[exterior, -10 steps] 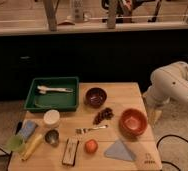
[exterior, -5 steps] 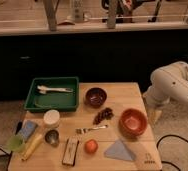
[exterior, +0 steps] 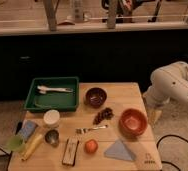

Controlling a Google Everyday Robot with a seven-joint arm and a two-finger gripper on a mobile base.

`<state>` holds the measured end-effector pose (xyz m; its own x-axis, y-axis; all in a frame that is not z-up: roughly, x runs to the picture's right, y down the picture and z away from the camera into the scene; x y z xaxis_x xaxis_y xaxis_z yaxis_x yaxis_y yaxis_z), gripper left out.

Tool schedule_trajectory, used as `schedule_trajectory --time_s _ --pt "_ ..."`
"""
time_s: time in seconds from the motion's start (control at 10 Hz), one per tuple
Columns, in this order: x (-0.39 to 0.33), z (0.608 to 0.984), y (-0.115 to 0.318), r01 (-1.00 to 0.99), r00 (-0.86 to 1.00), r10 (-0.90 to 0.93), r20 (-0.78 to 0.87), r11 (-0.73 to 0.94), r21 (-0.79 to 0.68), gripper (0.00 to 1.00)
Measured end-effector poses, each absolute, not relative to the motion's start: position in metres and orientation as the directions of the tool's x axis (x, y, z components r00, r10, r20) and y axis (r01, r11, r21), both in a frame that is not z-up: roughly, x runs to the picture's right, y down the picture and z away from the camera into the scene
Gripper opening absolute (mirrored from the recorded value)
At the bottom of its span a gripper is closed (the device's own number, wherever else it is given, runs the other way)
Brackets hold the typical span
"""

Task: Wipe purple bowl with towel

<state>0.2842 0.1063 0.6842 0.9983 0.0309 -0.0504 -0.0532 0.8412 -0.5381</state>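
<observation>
The purple bowl (exterior: 95,96) stands upright near the back middle of the wooden table (exterior: 122,92). The towel (exterior: 120,149) lies flat near the front right edge, in front of the larger orange-red bowl (exterior: 133,122). My white arm (exterior: 174,87) reaches in from the right, off the table's right edge. The gripper (exterior: 153,116) hangs pointing down beside the orange-red bowl, to its right, away from both the purple bowl and the towel.
A green tray (exterior: 52,93) with utensils sits at the back left. Grapes (exterior: 103,115), a fork (exterior: 91,129), an orange fruit (exterior: 91,146), a dark packet (exterior: 70,151), a metal cup (exterior: 51,137), a white container (exterior: 51,118), a blue block (exterior: 27,129), a banana (exterior: 32,146) crowd the table.
</observation>
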Motion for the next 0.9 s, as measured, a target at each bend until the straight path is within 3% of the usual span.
schedule_trajectory --time_s 0.9 --pt "0.264 0.672 0.156 -0.005 0.999 -0.017 -0.034 0.83 -0.558 0.8"
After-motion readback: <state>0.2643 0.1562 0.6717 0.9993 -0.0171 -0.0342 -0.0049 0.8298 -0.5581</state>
